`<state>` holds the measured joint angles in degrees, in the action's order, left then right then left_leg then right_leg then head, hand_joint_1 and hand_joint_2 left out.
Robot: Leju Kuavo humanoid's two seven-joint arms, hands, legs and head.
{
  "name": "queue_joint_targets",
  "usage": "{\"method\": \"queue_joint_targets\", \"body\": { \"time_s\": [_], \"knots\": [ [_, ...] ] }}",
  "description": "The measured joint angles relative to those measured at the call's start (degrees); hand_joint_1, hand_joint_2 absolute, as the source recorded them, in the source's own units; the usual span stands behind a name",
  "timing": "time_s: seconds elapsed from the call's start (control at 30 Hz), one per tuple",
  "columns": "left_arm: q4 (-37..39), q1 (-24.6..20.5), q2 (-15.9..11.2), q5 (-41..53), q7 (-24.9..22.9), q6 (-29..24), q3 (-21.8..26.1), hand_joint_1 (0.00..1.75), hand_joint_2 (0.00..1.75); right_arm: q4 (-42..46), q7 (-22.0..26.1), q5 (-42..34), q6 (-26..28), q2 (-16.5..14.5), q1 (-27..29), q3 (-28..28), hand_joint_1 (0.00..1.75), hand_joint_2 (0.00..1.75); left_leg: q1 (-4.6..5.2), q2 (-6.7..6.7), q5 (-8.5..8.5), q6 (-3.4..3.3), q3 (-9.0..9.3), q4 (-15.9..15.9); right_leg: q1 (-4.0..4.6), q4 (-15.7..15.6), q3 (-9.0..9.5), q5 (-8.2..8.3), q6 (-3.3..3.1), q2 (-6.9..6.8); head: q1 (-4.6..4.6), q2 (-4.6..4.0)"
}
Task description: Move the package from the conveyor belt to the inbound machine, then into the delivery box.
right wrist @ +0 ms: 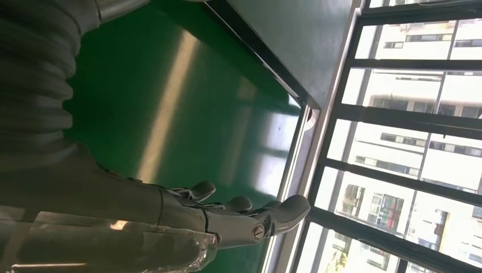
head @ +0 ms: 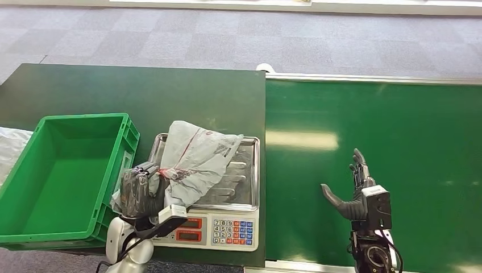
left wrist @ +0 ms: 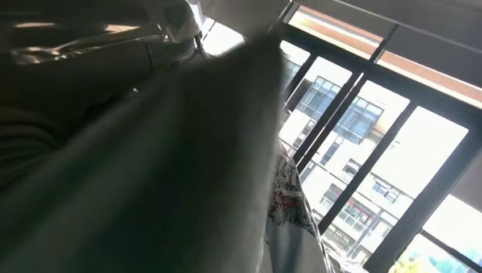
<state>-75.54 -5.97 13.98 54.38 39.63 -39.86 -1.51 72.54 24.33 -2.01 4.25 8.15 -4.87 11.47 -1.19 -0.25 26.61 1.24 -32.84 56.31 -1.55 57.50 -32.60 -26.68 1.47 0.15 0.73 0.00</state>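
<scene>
The package [head: 196,159] is a crumpled grey plastic mailer bag with red print, soft and creased, held up above the scale [head: 219,196], its upper part over the shallow stainless-steel pan with rounded corners and its lower left corner reaching past the pan at about 8 o'clock. The left hand [head: 139,190], dark-fingered with a grey ribbed cover, grips that lower corner, fingers curled around the bunched film; in the left wrist view the bag [left wrist: 170,170] looms close as a smooth, blurred grey sheet with a patch of red print against bright windows. The scale's white front panel carries two red displays and a keypad of coloured buttons, at 6 o'clock from the pan. Just beside the scale at 9 o'clock sits the box [head: 62,176], a rigid green plastic crate with ribbed walls and a flat bottom, on a dark green matte table [head: 142,91]. At 3 o'clock from the scale runs the belt [head: 398,131], glossy green with a pale sheen and a metal edge rail. The right hand [head: 355,190] hovers over the belt, holding nothing, fingers straight and thumb spread wide; the right wrist view shows the fingers [right wrist: 284,210] extended above the shiny surface.
</scene>
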Motion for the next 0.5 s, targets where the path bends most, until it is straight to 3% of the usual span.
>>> {"method": "queue_joint_targets", "body": {
  "time_s": [0.5],
  "knots": [
    [-25.32,1.19,0.14,-4.77,0.35,-0.01,1.38,1.75,0.0,-3.73,1.4,-2.84,0.1,0.53,-3.03,2.23,0.0,1.75,0.0,-0.03,-0.01,0.0,-0.12,0.0,0.0,0.0,-0.12,0.0,0.0,0.0,0.0,0.0]
  ]
}}
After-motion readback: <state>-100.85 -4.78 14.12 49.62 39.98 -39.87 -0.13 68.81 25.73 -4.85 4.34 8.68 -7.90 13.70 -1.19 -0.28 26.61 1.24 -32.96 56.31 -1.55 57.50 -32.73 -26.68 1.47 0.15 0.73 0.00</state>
